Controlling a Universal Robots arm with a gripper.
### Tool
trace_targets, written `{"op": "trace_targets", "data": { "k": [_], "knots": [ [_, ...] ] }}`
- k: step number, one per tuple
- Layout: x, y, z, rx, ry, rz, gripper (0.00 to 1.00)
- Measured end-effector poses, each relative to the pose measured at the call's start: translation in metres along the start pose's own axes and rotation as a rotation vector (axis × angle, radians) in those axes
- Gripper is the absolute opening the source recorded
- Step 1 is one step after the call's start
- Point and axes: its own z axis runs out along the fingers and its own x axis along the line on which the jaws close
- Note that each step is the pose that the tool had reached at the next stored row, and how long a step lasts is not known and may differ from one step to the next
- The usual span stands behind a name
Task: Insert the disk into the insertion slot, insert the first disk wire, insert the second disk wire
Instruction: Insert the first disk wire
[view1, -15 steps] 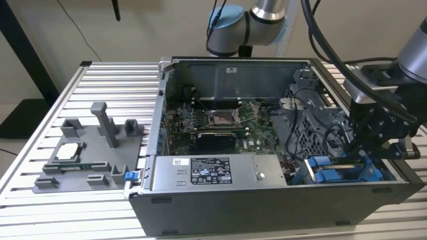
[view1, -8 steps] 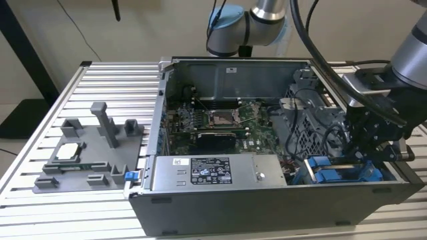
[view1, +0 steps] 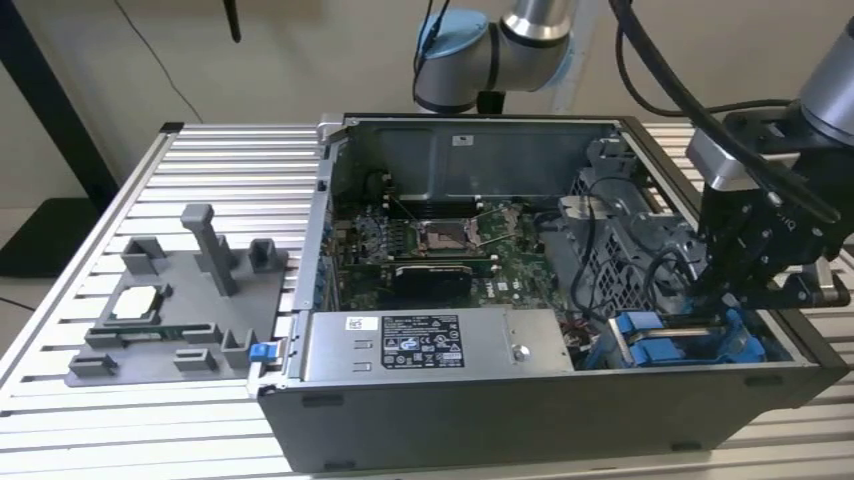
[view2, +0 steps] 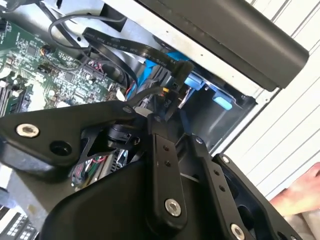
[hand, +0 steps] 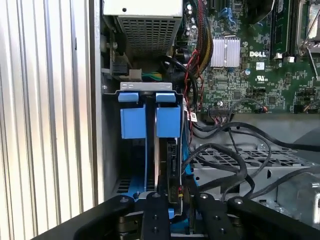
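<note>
Slatted metal table (view1: 200, 160), pale. On it sits an open computer case (view1: 534, 420), dark grey, side panel off, insides facing up. The arm (view1: 521, 50) comes in from behind the case and bends down over the corner at the exterior view's right.

Inside the case we note a green circuit board (view1: 514, 285) across the middle. A silver box (view1: 427, 345) with a white label lies along the near wall. A grey metal cage (view1: 607, 260) strung with black cables stands between the board and the corner where the arm works. Outside the case, toward the exterior view's left, a grey stand (view1: 174, 340) sits on the table with a small square chip (view1: 138, 303) lying on it.

The slot (hand: 146, 87) is in that near corner, just beside the silver box. It is a grey sheet-metal bay with two compartments side by side, each topped by a blue tab (hand: 133, 120). The disk (hand: 171, 160) stands on edge in the compartment next to the cage, its dark narrow edge facing the camera in the first wrist view. The compartment by the case's outer wall shows a blue rail (hand: 146, 165).

The claw (view1: 737, 298) hangs low over the slot, right above the disk's edge. Wide or narrow, we cannot tell.

A flat black cable (view2: 125, 47) loops over from the board side and ends in a black plug (view2: 171, 92) close to the claw. Whether the plug is seated, we cannot tell. In the second wrist view, part of a person's hand (view2: 302, 192) shows outside the case, over the table.
</note>
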Motion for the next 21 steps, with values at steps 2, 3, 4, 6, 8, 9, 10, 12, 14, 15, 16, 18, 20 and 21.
{"op": "trace_targets", "data": {
  "k": [2,3,4,6,8,9,10,12,14,15,16,18,20,21],
  "knots": [
    [-0.0005,0.0,-0.0039,0.0,0.0001,0.0,1.0],
    [-0.0007,0.0,-0.0058,0.0,0.0,0.0,1.0],
    [-0.0008,0.0,-0.0078,0.0,0.0,0.0,1.0],
    [-0.001,-0.0001,-0.0112,0.0,0.0,0.0,1.0],
    [-0.001,-0.0001,-0.0116,0.0,-0.0001,0.0,1.0],
    [-0.001,-0.0001,-0.0117,0.0,0.0,0.0,1.0],
    [-0.001,-0.0001,-0.0117,0.0,0.0001,0.0,1.0],
    [-0.001,-0.0001,-0.0118,0.0,0.0004,0.0,1.0],
    [-0.0011,-0.0008,-0.0119,0.0,0.0006,0.0,1.0],
    [-0.0011,-0.0017,-0.0119,0.0,0.0008,0.0,1.0],
    [-0.0011,-0.0029,-0.0118,-0.0001,0.0005,0.0,1.0],
    [-0.0012,-0.0061,-0.0117,-0.0011,0.0005,0.0,1.0],
    [-0.0013,-0.0099,-0.0116,-0.0025,0.0005,0.0,1.0],
    [-0.0013,-0.0118,-0.0115,-0.0031,0.0005,0.0,1.0]
  ]
}}
